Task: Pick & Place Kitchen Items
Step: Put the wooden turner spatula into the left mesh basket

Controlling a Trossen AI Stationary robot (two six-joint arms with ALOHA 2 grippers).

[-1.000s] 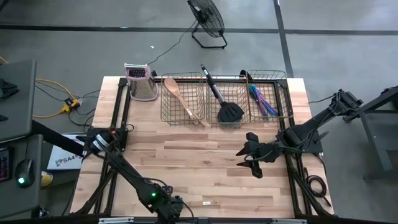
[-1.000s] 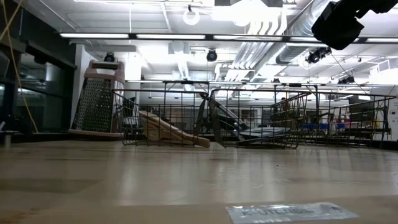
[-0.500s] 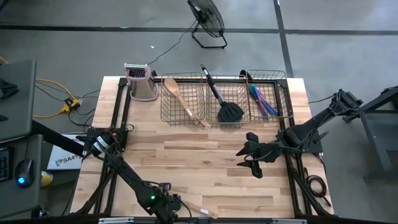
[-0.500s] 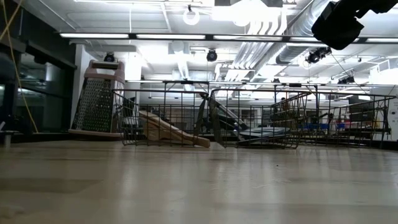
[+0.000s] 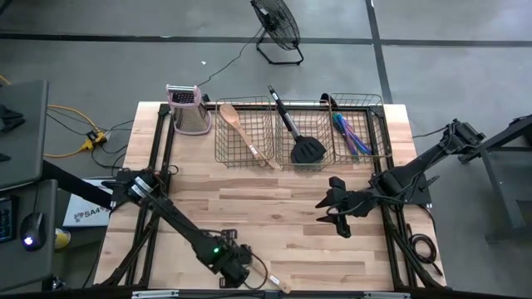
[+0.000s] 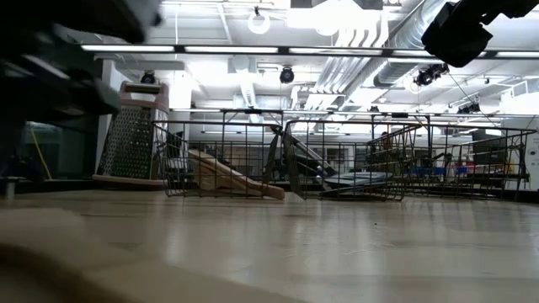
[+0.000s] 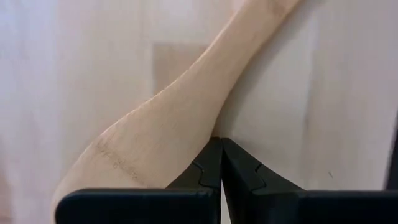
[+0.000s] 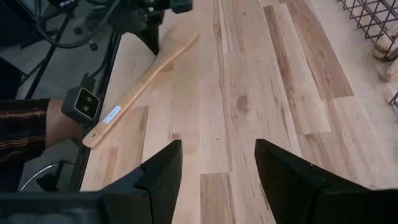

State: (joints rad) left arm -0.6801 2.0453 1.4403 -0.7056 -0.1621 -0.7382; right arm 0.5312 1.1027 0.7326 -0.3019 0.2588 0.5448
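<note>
Closed empty against the wide end of a wooden spatula (image 7: pixel 168 124), the left gripper (image 7: pixel 221 163) sits at the table's (image 5: pixel 274 208) near edge; the handle runs off beyond view. Farther off, the right gripper (image 5: pixel 335 205) hovers with fingers spread, holding nothing, baskets (image 5: pixel 245 133) beyond.

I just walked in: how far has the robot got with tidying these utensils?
Done: a wooden spoon, a black spatula and blue-purple cutlery already lie in the wire baskets. In hand: nothing; the left gripper is shut empty beside a wooden spatula at the table's front edge. Left: picking it up and carrying it to a basket. The right gripper waits open mid-table.
</note>
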